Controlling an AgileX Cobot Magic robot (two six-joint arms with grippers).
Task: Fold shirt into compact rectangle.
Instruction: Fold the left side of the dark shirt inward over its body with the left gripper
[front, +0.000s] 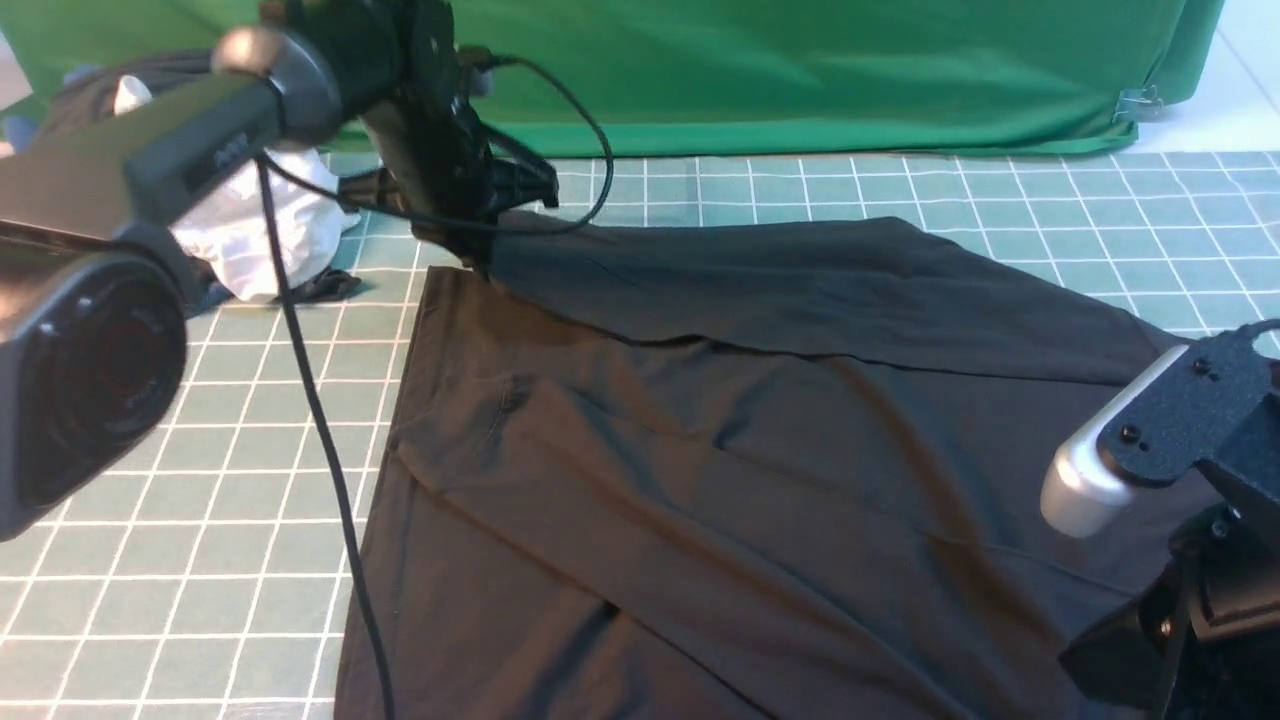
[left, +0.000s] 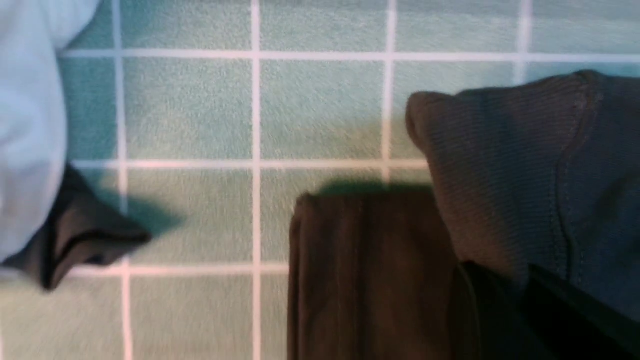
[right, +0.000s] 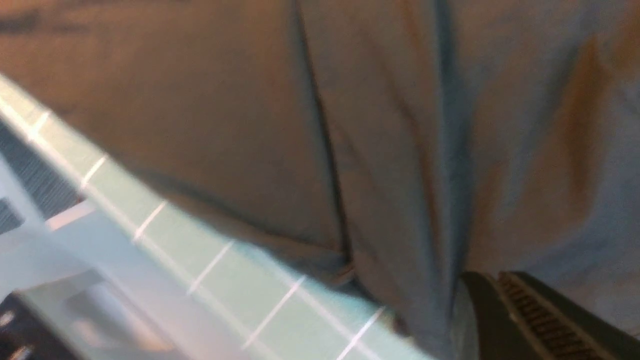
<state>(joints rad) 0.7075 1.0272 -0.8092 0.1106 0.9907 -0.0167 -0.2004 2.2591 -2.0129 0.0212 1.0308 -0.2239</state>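
Limp black shirt on tabletop — left hand closed tight, pinching a cuff; right hand clamped on the near hem. Seams likely grip best.

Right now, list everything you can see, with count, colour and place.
shirt: one, black, spread across the mat's middle
white garment: one, white, crumpled at far left
dark clothes: one heap, dark, far left behind the white garment
mat: one, green with white grid, under the clothes
backdrop cloth: one, green, along the far edge
left gripper: one, black, shut on the shirt's cuff, left of centre
right gripper: one, black, shut on the shirt's near right edge
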